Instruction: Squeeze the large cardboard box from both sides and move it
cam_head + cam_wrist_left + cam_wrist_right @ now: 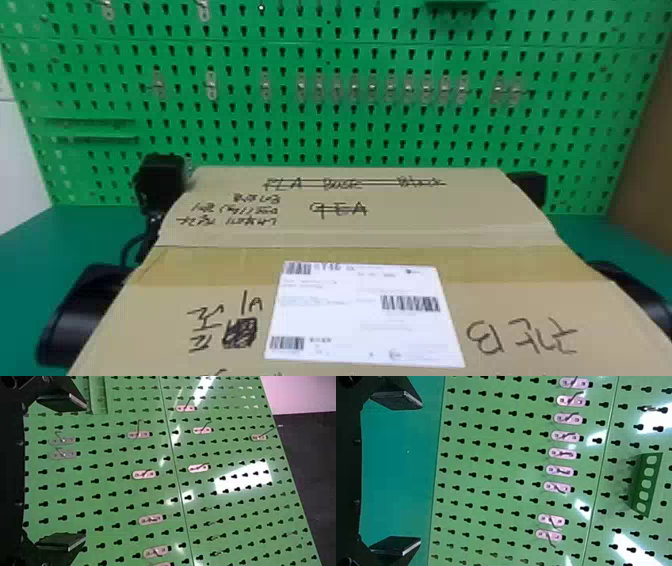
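Cardboard box (370, 230) between left gripper (84, 471) and right gripper (420, 473). Both have fingers wide apart, nothing between them. Whether either presses the box: can't tell. Uneven squeeze could skew it or let one side slip; too hard might buckle the cardboard. Beyond box, pegboard (320, 145) with hooks (212, 86) likely blocks forward travel; green table (30, 255) to either side.

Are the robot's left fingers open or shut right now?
Open. The left fingers stand wide apart, and you see the green pegboard in the gap between them.
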